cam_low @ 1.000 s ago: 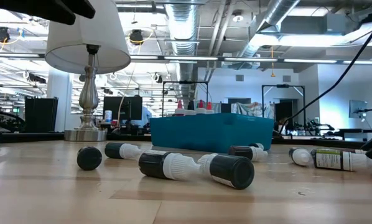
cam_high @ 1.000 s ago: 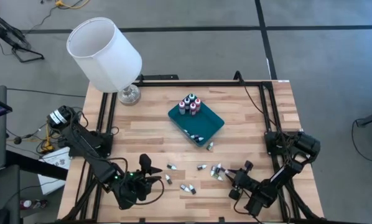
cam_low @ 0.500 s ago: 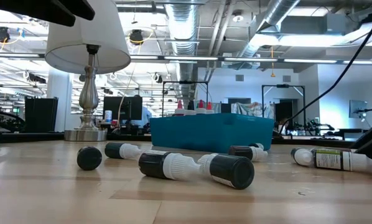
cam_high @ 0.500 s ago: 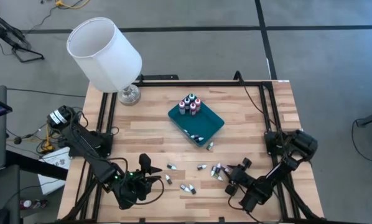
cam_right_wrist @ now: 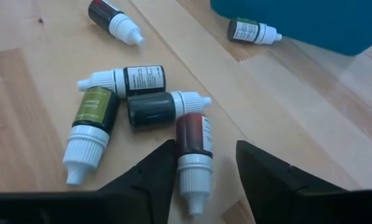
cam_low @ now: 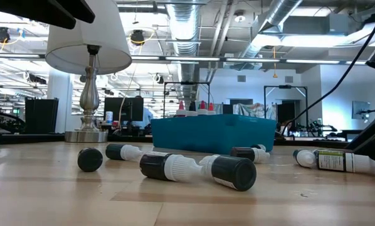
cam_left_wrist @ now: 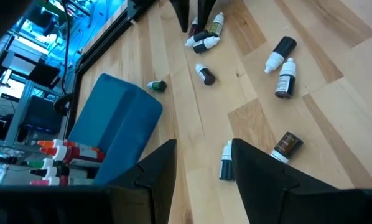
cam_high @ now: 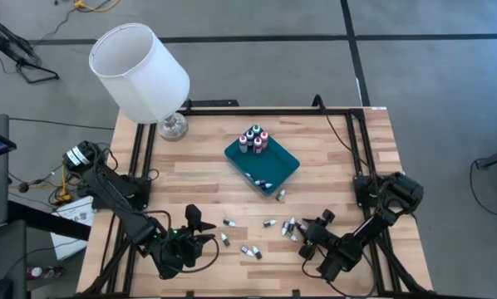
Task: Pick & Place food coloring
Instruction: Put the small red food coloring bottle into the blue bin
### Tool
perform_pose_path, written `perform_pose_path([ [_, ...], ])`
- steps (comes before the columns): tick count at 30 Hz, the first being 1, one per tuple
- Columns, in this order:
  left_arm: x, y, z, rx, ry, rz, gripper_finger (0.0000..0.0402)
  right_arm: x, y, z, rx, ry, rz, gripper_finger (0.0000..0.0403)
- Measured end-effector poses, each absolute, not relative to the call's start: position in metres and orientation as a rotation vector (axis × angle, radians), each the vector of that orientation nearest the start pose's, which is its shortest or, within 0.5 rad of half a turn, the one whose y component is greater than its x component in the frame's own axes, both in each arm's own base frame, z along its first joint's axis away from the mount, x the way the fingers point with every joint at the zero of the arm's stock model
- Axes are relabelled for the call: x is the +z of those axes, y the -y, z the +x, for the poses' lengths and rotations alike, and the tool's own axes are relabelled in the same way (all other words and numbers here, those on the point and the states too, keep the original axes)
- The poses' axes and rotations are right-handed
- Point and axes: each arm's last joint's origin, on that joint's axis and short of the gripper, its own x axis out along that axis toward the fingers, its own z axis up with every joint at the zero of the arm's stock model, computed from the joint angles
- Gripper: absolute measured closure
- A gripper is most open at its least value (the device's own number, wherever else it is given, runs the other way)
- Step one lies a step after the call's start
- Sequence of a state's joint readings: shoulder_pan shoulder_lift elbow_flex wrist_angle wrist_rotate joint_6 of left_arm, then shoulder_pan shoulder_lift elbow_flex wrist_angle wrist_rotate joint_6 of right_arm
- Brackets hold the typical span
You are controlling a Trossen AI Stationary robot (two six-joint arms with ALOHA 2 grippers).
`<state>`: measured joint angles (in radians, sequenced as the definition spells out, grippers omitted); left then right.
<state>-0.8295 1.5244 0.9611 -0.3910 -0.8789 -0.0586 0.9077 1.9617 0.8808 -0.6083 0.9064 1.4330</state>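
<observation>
The right tool (cam_right_wrist: 200, 168) is held low over the front right part of the wooden bench (cam_high: 332, 149), with its two dark fingers (cam_right_wrist: 148, 177) spread apart and nothing gripped between them. Directly ahead of the gap, a red food coloring bottle (cam_right_wrist: 193, 155) is seen lying on its side, cap toward the tool, free of both fingers. Near it are three more bottles in a small cluster: a black one (cam_right_wrist: 158, 108), a green-labelled one (cam_right_wrist: 90, 129) and a dark one with a printed label (cam_right_wrist: 125, 79).

The left tool (cam_left_wrist: 201, 168) is positioned near the front left of the bench, its fingers also parted and empty.

Other food coloring bottles (cam_high: 247, 250) are scattered across the front of the bench. A group of bottles (cam_high: 253, 139) is stood upright in the far corner of the teal tray (cam_high: 283, 158) at the bench's middle. A white-shaded lamp (cam_high: 139, 73) is placed at the far left corner.
</observation>
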Motion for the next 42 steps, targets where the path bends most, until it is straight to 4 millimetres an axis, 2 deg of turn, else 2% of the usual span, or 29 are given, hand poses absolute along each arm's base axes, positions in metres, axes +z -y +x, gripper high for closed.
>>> perform_pose_path([
  [8, 0.2167, 0.2037, 0.2167, 0.069, -0.624, 0.649, 0.0253, 0.074, -0.206, 0.19, -0.615, -0.738, -0.036, 0.0293],
  [17, 0.2167, 0.2037, 0.2167, 0.072, -0.623, 0.641, 0.0253, 0.0736, -0.2068, 0.1908, -0.585, -0.752, -0.085, 0.0325],
  [42, 0.2167, 0.2036, 0.2167, 0.077, -0.622, 0.624, 0.0253, 0.0759, -0.2051, 0.1897, -0.571, -0.766, -0.164, 0.033],
])
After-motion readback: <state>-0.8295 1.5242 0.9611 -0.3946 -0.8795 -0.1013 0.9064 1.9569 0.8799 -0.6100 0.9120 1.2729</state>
